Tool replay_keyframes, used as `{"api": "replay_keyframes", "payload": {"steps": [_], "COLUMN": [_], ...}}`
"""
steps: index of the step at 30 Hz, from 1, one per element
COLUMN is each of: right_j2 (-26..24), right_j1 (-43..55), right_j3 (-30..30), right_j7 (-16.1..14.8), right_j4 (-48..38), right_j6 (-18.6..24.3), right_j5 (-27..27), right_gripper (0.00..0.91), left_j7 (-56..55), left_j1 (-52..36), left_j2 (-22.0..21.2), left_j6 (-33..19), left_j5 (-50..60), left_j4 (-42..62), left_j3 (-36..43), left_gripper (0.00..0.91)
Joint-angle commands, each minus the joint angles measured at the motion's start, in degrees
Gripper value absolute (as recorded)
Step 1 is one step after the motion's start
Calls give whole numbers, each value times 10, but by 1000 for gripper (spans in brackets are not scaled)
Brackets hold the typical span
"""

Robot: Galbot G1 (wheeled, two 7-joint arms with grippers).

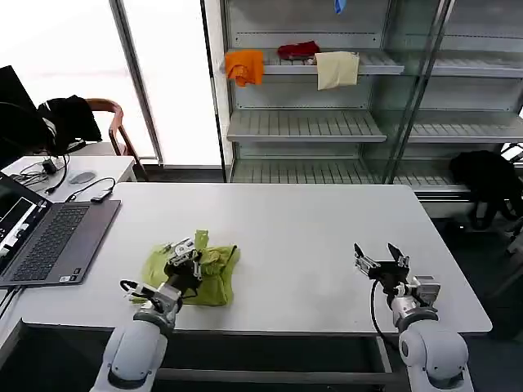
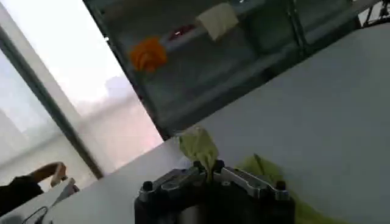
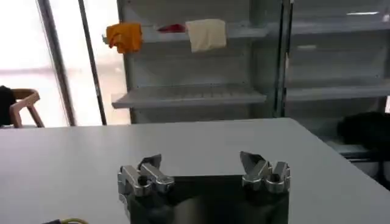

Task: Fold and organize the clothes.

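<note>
White bench before bare shelving: a fold under way on the lime T-shirt.

Left gripper [image 1: 185,256], jaws pressed together on a raised flap of the lime yellow-green T-shirt [image 1: 206,278], holds that flap above the rest of the garment, which lies bunched on the bench [image 1: 310,237] near the front edge, just beside the laptop [image 1: 51,241]. Judged step: lifting an edge to fold it over; next the flap wants carrying across the heap and laying flat. Right gripper [image 1: 381,263] hovers well apart over bare bench, jaws spread, holding nothing. Behind, orange, red and cream cloths hang on a shelf [image 1: 327,64].
</note>
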Motion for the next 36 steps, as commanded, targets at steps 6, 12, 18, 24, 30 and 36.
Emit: {"api": "replay_keyframes", "payload": {"steps": [6,12,18,24,30,36], "right_j2": [0,1,3,3,3,3], "right_j1": [-4,-3,0,0,0,2], "right_j3": [1,-1,-7,-7,-10,-18], "right_j7": [0,0,1,1,1,-1], "right_j4": [-1,-3,-3,-3,-2,-3], "right_j6": [1,1,1,1,1,1], "right_j5": [-2,-3,-7,-8,-9,-13], "right_gripper": [907,907,907,907,907,907], "left_j7": [-25,-41,-65,-81,-85,-63], "left_j1": [-14,-16,-17,-14,-11,-3], "left_j2": [-32,-37,-45,-68,-72,-13], "left_j6": [17,25,38,55,48,16], "left_j5": [8,-1,-6,-62,-126,-212], "left_j4": [58,53,44,34,-19,-33], "left_j3": [35,52,84,112,110,-39], "left_gripper": [0,756,907,907,907,907]}}
